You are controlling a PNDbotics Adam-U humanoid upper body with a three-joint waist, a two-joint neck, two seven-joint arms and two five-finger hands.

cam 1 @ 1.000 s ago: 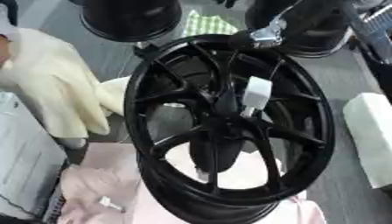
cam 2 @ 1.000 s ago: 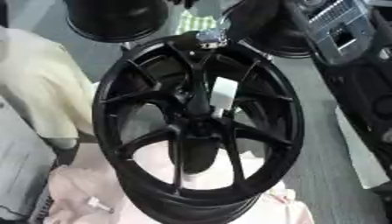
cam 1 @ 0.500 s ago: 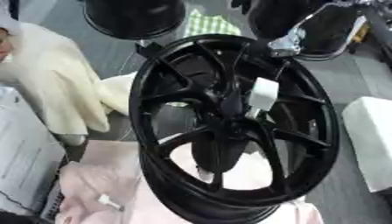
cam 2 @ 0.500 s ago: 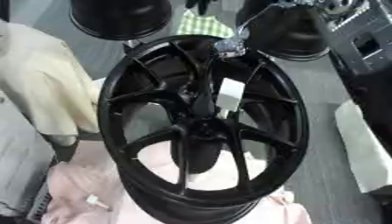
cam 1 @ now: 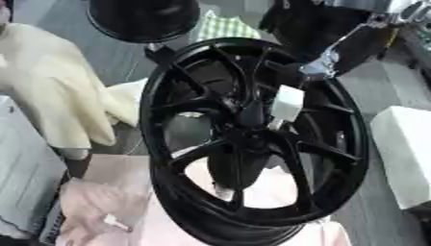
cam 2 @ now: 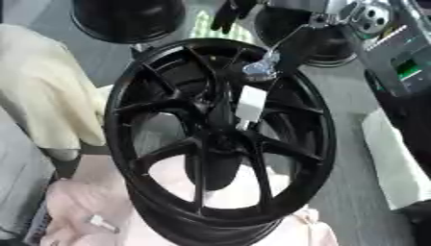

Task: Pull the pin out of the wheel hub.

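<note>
Right hand [cam 2: 333, 12] over the upper right of the rim; fingers blurred, open or curled not to be told. It is a silver metal piece [cam 2: 261, 69] on thin rods, over the upper spokes. Black wheel hub [cam 1: 252, 139] at centre, white tag [cam 1: 286, 102] near its middle; pin not made out. Cream glove [cam 1: 50, 91] left, pink cloth [cam 1: 101, 211] beneath, white block [cam 1: 404, 153] right, second black wheel [cam 1: 143, 19] behind.
</note>
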